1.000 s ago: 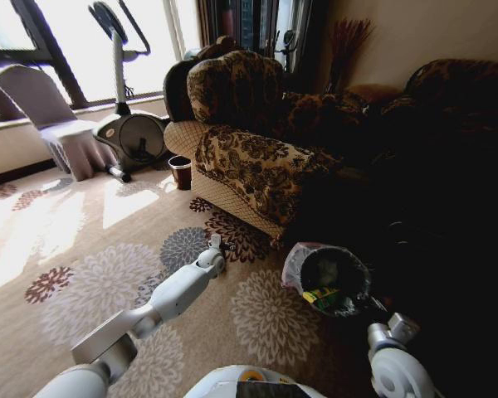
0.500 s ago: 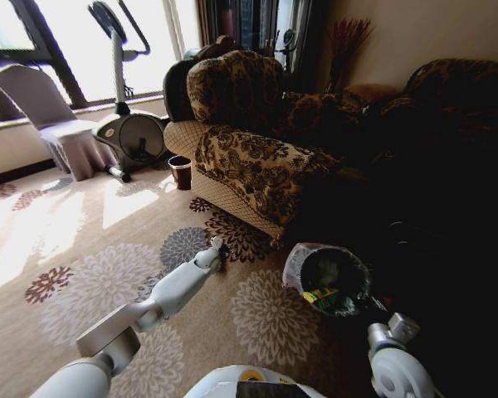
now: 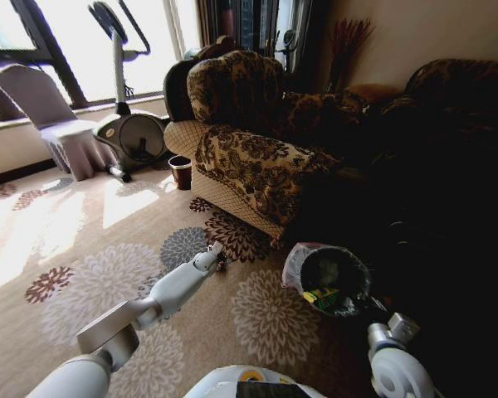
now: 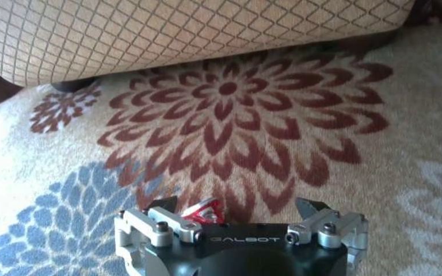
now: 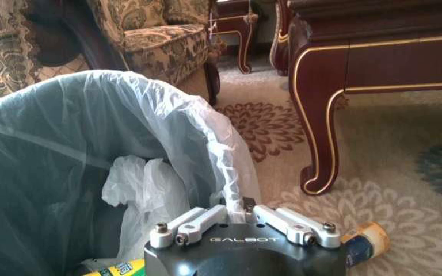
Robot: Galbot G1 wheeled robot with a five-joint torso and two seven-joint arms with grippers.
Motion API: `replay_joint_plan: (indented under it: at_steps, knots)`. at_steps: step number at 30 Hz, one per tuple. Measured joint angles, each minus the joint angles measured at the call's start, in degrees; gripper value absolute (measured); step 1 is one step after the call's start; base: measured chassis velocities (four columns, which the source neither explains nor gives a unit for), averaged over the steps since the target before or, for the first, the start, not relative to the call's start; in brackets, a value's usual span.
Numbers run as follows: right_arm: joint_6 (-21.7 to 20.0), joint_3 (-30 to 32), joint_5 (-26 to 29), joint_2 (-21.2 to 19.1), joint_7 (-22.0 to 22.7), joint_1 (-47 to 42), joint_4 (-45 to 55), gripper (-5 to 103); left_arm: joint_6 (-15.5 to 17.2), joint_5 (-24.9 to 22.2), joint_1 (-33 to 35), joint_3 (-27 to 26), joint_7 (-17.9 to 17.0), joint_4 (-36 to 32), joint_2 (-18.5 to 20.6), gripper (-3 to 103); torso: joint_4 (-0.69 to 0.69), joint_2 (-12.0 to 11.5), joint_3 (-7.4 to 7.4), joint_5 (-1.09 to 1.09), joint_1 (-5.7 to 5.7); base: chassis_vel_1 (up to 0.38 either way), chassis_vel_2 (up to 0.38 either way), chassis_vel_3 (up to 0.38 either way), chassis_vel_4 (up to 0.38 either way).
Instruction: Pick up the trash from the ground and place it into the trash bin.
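Reaching low at frame centre, the left gripper [image 4: 236, 208] straddles the red scrap [image 4: 205, 210], jaws wide, ready to pinch it for the bin [image 3: 332, 278].

From here my left gripper [image 4: 236, 208] hides most of the red scrap [image 4: 204, 210], and the trash bin [image 5: 67, 172] is in full view.

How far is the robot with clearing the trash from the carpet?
Done: the lined dark trash bin already holds a green-yellow wrapper. In hand: the left gripper is open, low over the carpet, around a red scrap, not yet closed. Left: grasping and binning it. The right gripper waits at the bin's rim.
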Motion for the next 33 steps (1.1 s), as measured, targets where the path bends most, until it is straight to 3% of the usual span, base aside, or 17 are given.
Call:
replay_joint_plan:
  at_steps: [11, 19, 23, 33]
  knots:
    - [0.0, 0.0, 0.0, 0.0, 0.0, 0.0, 0.0, 0, 1.3, 3.6, -1.2, 1.2, 0.8, 7.1, -3.1, 100, -0.01, 0.0, -0.01, -0.01, 0.0, 0.0, 0.0, 0.0, 0.0]
    - [0.0, 0.0, 0.0, 0.0, 0.0, 0.0, 0.0, 0, 1.8, 1.3, -0.8, -0.5, 1.3, 11.4, -4.5, 103, 0.0, 0.0, 0.0, -0.01, 0.0, 0.0, 0.0, 0.0, 0.0]
    - [0.0, 0.0, 0.0, 0.0, 0.0, 0.0, 0.0, 0, 2.0, -1.0, 0.0, -1.7, 1.2, 12.6, -5.6, 100, -0.01, 0.0, 0.0, -0.01, 0.0, 0.0, 0.0, 0.0, 0.0]
    - [0.0, 0.0, 0.0, 0.0, 0.0, 0.0, 0.0, 0, -1.9, -2.1, 0.3, -4.5, 0.6, 19.4, -9.7, 89, -0.01, 0.0, -0.01, 0.0, 0.0, 0.0, 0.0, 0.0, 0.0]
